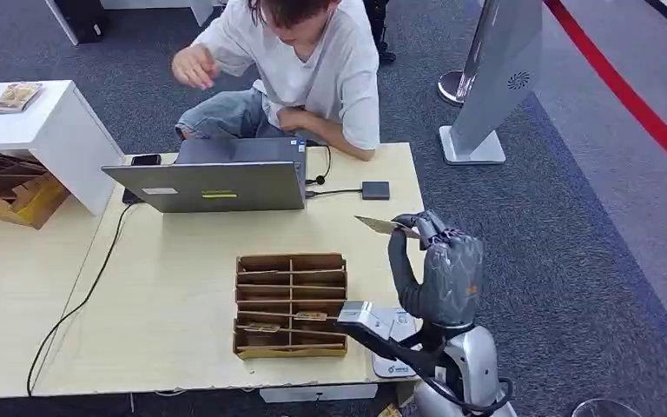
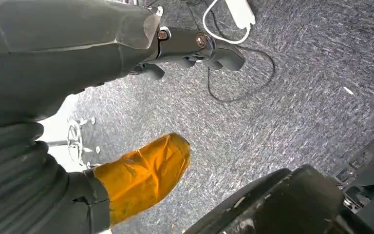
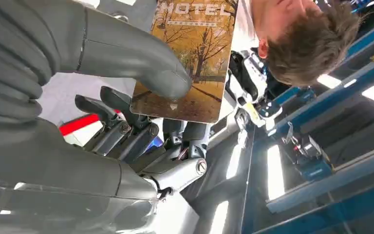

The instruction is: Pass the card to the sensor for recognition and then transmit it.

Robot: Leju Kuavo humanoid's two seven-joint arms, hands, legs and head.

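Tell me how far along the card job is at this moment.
Done: the card is out of the wooden tray and pinched in the right hand, held up over the table; the right wrist view shows its printed face. In hand: carrying it toward the white reader beside the wooden tray. Left: presenting it at the white reader, then handing it on. The left hand hangs toward the floor.

"HOTEL" printed on the autumn-tree card (image 3: 190,53), smaller line beneath unreadable
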